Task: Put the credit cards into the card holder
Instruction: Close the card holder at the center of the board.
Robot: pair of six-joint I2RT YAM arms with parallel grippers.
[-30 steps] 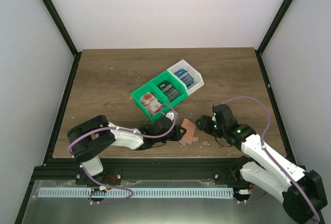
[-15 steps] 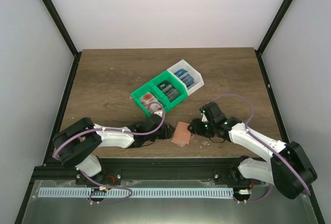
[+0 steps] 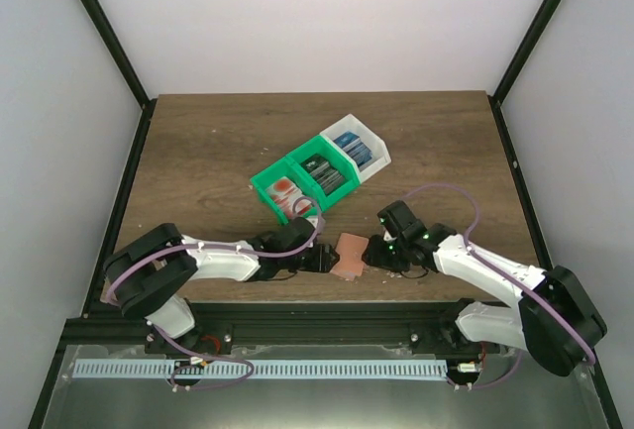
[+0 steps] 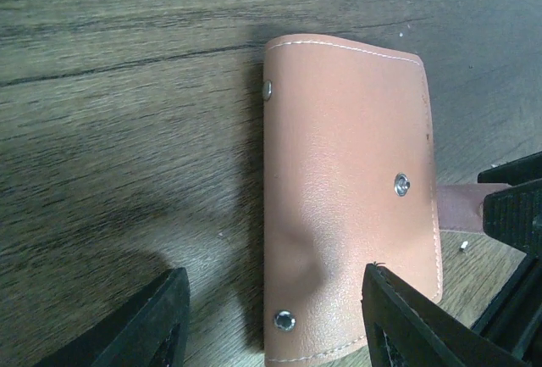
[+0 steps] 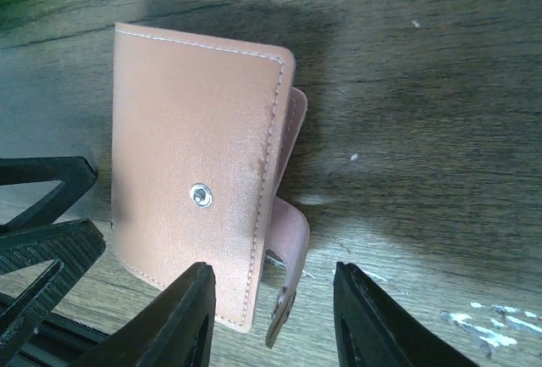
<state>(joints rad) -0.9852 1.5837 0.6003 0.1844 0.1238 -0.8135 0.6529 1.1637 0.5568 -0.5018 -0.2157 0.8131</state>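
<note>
Robotics lab: a bench-top test cell for two arms.

Plain white panels (image 3: 317, 23) close off the back and both sides, held by black frame posts (image 3: 104, 28) that run down from the upper left and upper right of the overhead view. A wood-grain tabletop (image 3: 218, 142) fills the middle. Along the bottom of the frame, two white-and-black robot arms (image 3: 213, 261) trailing purple cables (image 3: 443, 187) are mounted at a black rail (image 3: 317, 325), with a white slotted strip (image 3: 267, 370) and a grey metal sheet (image 3: 317, 404) below it.
</note>
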